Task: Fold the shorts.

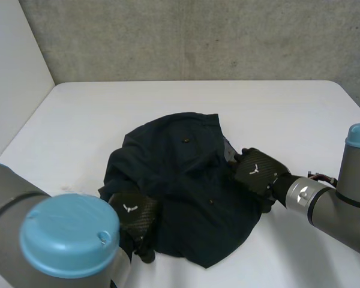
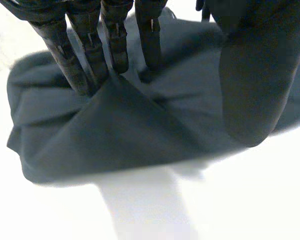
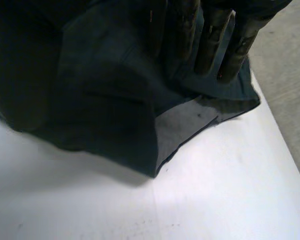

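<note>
The dark navy shorts (image 1: 186,192) lay in a rumpled, rounded heap on the smooth white desk (image 1: 288,114), between the two hands. The left hand (image 1: 132,210) pressed straight fingers (image 2: 90,55) into a raised ridge of matte cloth, thumb apart, gripping nothing. The right hand (image 1: 258,171) rested straight fingers (image 3: 210,45) flat on the opposite edge, where a turned-back corner beyond its fingertips showed paler grey lining.
</note>
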### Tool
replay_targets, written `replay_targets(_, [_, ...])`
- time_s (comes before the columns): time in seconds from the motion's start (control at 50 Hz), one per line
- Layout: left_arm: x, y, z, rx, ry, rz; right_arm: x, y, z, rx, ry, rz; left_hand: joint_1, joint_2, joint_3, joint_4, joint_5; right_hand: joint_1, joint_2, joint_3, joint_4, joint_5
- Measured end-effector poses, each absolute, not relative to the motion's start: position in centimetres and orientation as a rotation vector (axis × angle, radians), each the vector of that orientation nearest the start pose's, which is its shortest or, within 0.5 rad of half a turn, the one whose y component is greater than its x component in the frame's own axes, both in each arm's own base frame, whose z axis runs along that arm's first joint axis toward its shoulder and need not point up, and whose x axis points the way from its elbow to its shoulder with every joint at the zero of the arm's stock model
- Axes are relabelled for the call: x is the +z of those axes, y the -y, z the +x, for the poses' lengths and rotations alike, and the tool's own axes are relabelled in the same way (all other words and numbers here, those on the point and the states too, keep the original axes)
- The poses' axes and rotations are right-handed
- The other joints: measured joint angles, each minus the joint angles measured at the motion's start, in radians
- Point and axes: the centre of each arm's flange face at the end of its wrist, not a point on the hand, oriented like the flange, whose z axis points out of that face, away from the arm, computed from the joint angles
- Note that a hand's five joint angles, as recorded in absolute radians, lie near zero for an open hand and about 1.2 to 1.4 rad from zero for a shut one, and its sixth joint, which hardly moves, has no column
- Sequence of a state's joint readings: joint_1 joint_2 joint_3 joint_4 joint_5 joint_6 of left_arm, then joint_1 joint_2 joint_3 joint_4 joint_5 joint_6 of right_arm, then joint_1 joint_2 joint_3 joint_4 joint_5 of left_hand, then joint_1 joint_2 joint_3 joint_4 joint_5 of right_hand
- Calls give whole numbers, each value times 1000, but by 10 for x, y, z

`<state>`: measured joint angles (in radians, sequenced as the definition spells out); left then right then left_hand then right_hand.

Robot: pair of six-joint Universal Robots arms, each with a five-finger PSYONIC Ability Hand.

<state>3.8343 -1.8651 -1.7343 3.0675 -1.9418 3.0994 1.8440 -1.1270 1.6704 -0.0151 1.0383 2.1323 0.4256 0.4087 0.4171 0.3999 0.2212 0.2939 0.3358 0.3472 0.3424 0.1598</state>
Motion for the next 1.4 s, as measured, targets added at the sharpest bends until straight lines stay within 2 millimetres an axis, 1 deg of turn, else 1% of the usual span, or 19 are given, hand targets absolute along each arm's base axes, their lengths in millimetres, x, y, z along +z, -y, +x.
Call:
replay_targets(0.12, [155,120,-289,-1633,-2691,853,133,258,252,-1600,-1794,-1954,0,0,0,0,0,72,83,70,74,69])
replay_targets(0.26, [138,141,-292,-1655,-2678,786,124,265,251,-1583,-1797,-1985,36,48,44,56,61,655,825,803,817,780])
replay_targets(0.28, [137,143,-293,-1661,-2676,781,124,266,251,-1586,-1799,-1982,88,90,85,101,106,664,838,818,834,798])
replay_targets(0.34, [134,148,-296,-1692,-2666,768,128,270,250,-1607,-1816,-1947,673,662,644,666,664,666,839,821,845,808])
replay_targets(0.44, [141,151,-300,-1747,-2639,779,146,275,248,-1664,-1849,-1851,715,778,767,794,765,666,839,821,845,808])
replay_targets(0.52, [184,150,-300,-1926,-2538,791,188,273,245,-1772,-1872,-1683,715,781,770,798,765,666,839,821,845,808])
replay_targets(0.72, [349,139,-268,-2561,-2017,644,332,228,234,-2036,-1775,-1340,715,788,775,799,765,676,839,821,845,808])
replay_targets(0.84, [400,152,-255,-2701,-1820,563,389,205,231,-2100,-1702,-1139,715,789,776,799,765,676,839,825,845,809])
replay_targets(0.92, [410,168,-256,-2702,-1797,557,411,201,237,-2109,-1652,-1048,715,789,776,799,765,676,839,833,845,809])
replay_targets(1.02, [390,209,-272,-2595,-1888,611,410,213,265,-2047,-1651,-1009,715,790,776,799,765,676,839,835,845,809])
replay_targets(1.12, [321,273,-295,-2363,-2072,679,360,254,304,-1982,-1814,-1094,715,791,776,799,765,676,839,835,846,809])
replay_targets(1.18, [293,296,-300,-2282,-2124,686,351,262,309,-1978,-1842,-1113,715,791,776,799,765,676,839,835,846,809])
replay_targets(1.2, [262,320,-302,-2202,-2171,685,327,281,320,-1978,-1911,-1164,715,791,776,799,765,676,839,835,846,809])
replay_targets(1.3, [213,367,-303,-2125,-2214,640,264,341,347,-2097,-2021,-1185,694,748,748,766,750,597,736,746,754,738])
replay_targets(1.32, [203,378,-303,-2123,-2217,622,252,353,352,-2140,-2022,-1165,339,415,429,443,437,422,554,568,577,572])
replay_targets(1.34, [200,382,-304,-2126,-2217,614,248,356,353,-2155,-2020,-1158,293,373,367,401,394,422,554,568,577,572])
replay_targets(1.36, [195,389,-304,-2141,-2212,596,237,367,358,-2204,-2006,-1134,129,227,245,254,250,90,198,221,232,231])
replay_targets(1.38, [194,393,-305,-2153,-2206,584,233,371,360,-2225,-1999,-1123,129,227,245,254,250,6,96,100,112,112])
replay_targets(1.4, [193,395,-305,-2167,-2200,573,229,375,362,-2253,-1988,-1108,-147,-25,-26,-23,-22,-39,15,17,28,33])
